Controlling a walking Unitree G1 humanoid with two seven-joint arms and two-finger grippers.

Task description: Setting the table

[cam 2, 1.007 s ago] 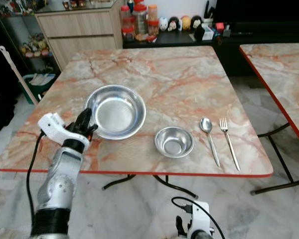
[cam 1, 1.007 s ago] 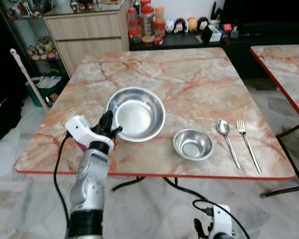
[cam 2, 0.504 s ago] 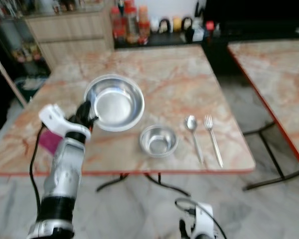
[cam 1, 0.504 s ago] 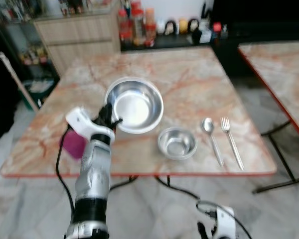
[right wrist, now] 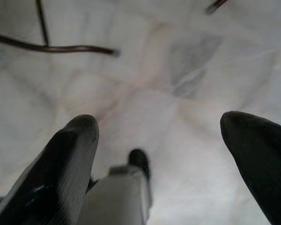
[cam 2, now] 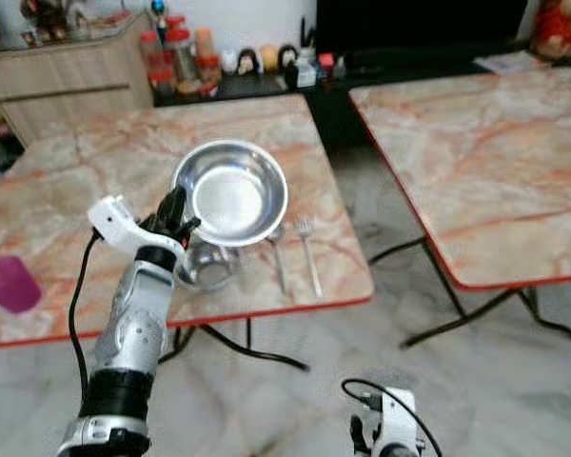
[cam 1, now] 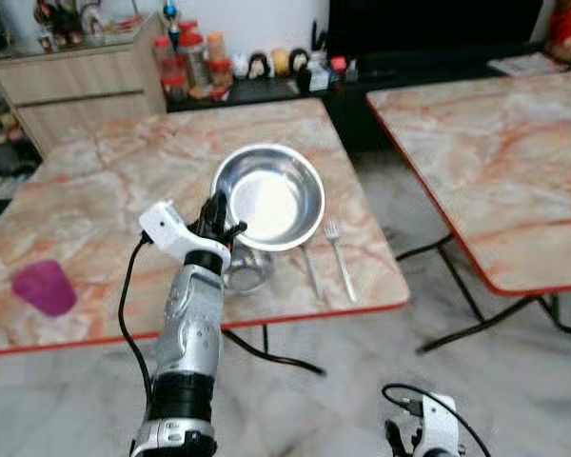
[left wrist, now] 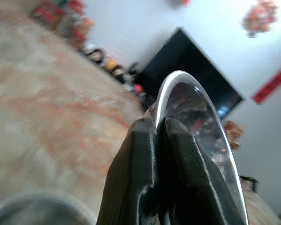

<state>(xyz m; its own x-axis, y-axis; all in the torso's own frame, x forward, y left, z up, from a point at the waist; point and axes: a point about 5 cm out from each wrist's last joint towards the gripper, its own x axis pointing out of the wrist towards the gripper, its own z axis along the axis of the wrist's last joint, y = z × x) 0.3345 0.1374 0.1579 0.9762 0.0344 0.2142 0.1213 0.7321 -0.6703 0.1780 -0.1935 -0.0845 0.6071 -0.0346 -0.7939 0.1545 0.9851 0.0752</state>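
Note:
My left gripper is shut on the rim of a large steel bowl, held lifted and tilted above the marble table. In the left wrist view its black fingers pinch the bowl's rim. A small steel bowl sits on the table just under the lifted one. Beside it lie a spoon and a fork near the table's right edge. A purple cup stands at the front left. My right gripper hangs open low over the floor.
A second marble table stands to the right, with a floor gap between. Jars and figurines line a dark shelf behind, beside a wooden cabinet. Dark metal legs stand on the floor tiles under the table.
The camera has swung right and back, so the second table came into view. The large bowl has moved to the right in my left gripper and now hangs over the small bowl.

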